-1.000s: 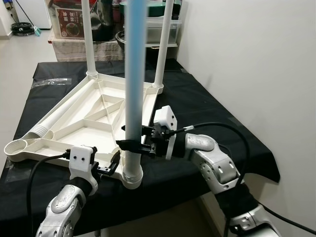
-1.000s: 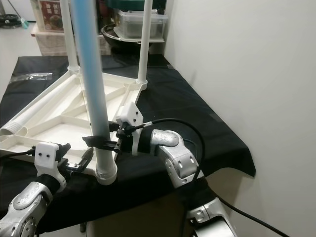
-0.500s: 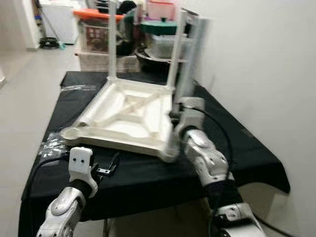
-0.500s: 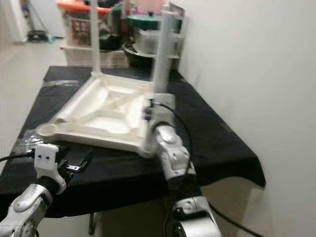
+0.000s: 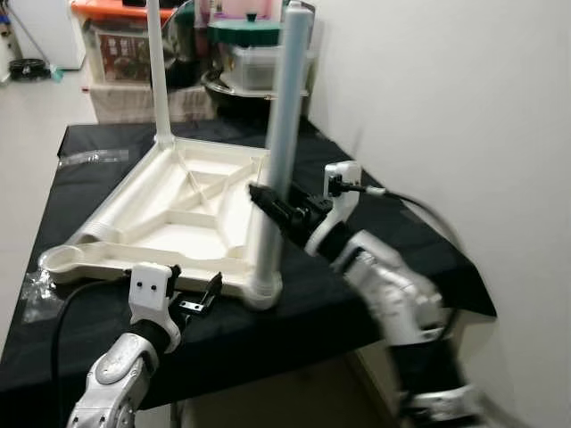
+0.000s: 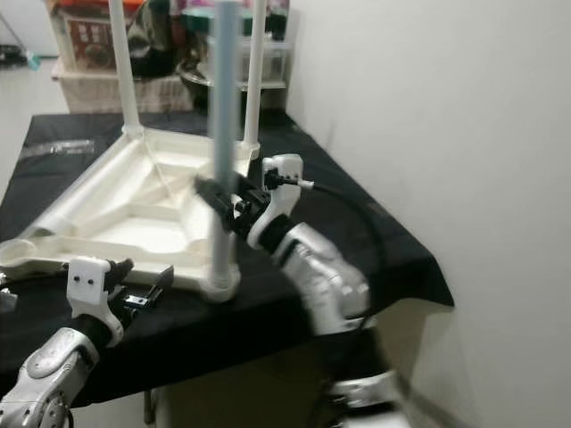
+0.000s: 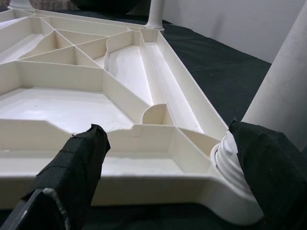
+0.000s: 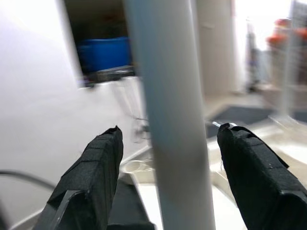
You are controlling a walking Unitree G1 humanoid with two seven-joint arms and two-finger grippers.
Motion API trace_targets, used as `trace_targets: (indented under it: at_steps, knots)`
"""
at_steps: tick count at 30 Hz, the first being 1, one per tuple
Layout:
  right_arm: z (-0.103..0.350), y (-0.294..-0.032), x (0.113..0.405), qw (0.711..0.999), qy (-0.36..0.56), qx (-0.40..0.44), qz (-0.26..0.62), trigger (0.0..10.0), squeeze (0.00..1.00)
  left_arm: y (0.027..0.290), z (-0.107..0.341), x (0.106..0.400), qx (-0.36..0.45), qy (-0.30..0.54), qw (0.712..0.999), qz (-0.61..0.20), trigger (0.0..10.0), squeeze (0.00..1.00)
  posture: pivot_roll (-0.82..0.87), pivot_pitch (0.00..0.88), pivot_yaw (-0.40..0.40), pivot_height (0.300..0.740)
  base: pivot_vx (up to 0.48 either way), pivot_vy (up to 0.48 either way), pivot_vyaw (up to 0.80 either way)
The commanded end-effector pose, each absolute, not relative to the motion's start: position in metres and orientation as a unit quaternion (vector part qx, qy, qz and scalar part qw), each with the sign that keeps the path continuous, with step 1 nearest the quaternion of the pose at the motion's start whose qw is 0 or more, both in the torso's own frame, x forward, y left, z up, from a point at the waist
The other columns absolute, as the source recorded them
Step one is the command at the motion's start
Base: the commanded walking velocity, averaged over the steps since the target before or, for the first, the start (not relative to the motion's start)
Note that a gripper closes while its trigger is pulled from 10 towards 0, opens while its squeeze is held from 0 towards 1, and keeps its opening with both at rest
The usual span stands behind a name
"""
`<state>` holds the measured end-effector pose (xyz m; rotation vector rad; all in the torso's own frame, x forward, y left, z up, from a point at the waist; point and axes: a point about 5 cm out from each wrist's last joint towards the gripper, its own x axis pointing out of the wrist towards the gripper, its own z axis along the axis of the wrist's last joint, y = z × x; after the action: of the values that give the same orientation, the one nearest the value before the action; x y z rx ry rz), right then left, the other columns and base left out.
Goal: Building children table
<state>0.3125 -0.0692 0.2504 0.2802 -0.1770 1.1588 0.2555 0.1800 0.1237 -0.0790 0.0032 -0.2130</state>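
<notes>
The right gripper (image 5: 268, 198) is spread wide around the near leg (image 5: 278, 143), not squeezing it. The left gripper (image 5: 198, 301) gapes before the upside-down tabletop (image 5: 169, 217), at the black table's (image 5: 375, 214) front edge.

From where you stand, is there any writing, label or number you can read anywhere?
None can be read.
Box at the back behind the table: a printed label, too blurred to read.
Upside-down white tabletop, its legs and both grippers: no writing to be seen.
</notes>
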Motion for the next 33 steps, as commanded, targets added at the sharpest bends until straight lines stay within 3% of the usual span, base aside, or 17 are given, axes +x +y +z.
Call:
trace_targets:
  at_steps: [1, 8, 17, 18, 19, 23, 24, 25, 26, 29, 30, 31, 33]
  knots:
    - [0.245, -0.064, 0.314, 0.817, -0.073, 0.108, 0.562, 10.0, 0.00, 0.178, 0.123, 0.255, -0.039, 0.003, 0.993, -0.111, 10.0, 0.00, 0.08, 0.000, -0.123, 0.740, 0.000, 0.000, 0.00]
    - [0.219, -0.043, 0.339, 0.819, -0.033, 0.002, 0.573, 10.0, 0.00, 0.177, 0.124, 0.256, -0.038, 0.001, 0.993, -0.108, 10.0, 0.00, 0.10, 0.000, -0.136, 0.740, 0.000, 0.000, 0.00]
    - [0.216, -0.036, 0.345, 0.801, -0.023, -0.027, 0.598, 10.0, 0.00, 0.179, 0.124, 0.254, -0.038, 0.001, 0.994, -0.104, 10.0, 0.00, 0.10, 0.000, -0.140, 0.740, 0.000, 0.000, 0.00]
    - [0.216, -0.035, 0.343, 0.784, -0.026, -0.017, 0.620, 6.5, 0.00, 0.178, 0.124, 0.254, -0.038, 0.001, 0.994, -0.105, 10.0, 0.00, 0.10, 0.000, -0.138, 0.740, 0.000, 0.000, 0.00]
    - [0.214, -0.035, 0.343, 0.771, -0.029, -0.010, 0.636, 0.0, 0.00, 0.177, 0.124, 0.255, -0.039, 0.001, 0.994, -0.106, 10.0, 0.00, 0.10, 0.000, -0.140, 0.740, 0.000, 0.000, 0.00]
    - [0.210, -0.036, 0.345, 0.763, -0.036, 0.001, 0.646, 0.0, 0.00, 0.177, 0.124, 0.255, -0.039, 0.000, 0.994, -0.106, 10.0, 0.00, 0.10, 0.000, -0.141, 0.740, 0.000, 0.000, 0.00]
    - [0.206, -0.037, 0.351, 0.795, -0.025, -0.008, 0.606, 0.0, 0.00, 0.177, 0.124, 0.255, -0.039, 0.000, 0.994, -0.105, 10.0, 0.00, 0.09, 0.000, -0.142, 0.740, 0.000, 0.000, 0.00]
    - [0.206, -0.037, 0.351, 0.795, -0.025, -0.008, 0.606, 0.0, 0.00, 0.177, 0.124, 0.255, -0.039, 0.000, 0.994, -0.105, 10.0, 0.00, 0.09, 0.000, -0.142, 0.740, 0.000, 0.000, 0.00]
    - [0.203, -0.037, 0.356, 0.817, -0.019, -0.016, 0.577, 0.0, 0.00, 0.177, 0.123, 0.255, -0.039, 0.000, 0.994, -0.105, 10.0, 0.00, 0.09, 0.000, -0.142, 0.740, 0.000, 0.000, 0.00]
    - [0.187, -0.052, 0.380, 0.935, 0.042, 0.003, 0.351, 0.0, 0.00, 0.177, 0.122, 0.253, -0.040, 0.002, 0.994, -0.104, 10.0, 0.00, 0.09, 0.000, -0.141, 0.740, 0.000, 0.000, 0.00]
    - [0.187, -0.052, 0.380, 0.935, 0.042, 0.003, 0.351, 0.0, 0.00, 0.177, 0.122, 0.253, -0.040, 0.002, 0.994, -0.104, 10.0, 0.00, 0.09, 0.000, -0.141, 0.740, 0.000, 0.000, 0.00]
    - [0.179, -0.064, 0.383, 0.960, 0.060, 0.018, 0.274, 0.0, 0.00, 0.177, 0.122, 0.253, -0.040, 0.002, 0.994, -0.105, 10.0, 0.00, 0.09, 0.000, -0.140, 0.740, 0.000, 0.000, 0.00]
    - [0.161, -0.084, 0.375, 0.980, 0.078, 0.039, 0.180, 0.0, 0.00, 0.175, 0.121, 0.252, -0.041, 0.003, 0.993, -0.106, 10.0, 0.00, 0.09, 0.000, -0.137, 0.740, 0.000, 0.000, 0.00]
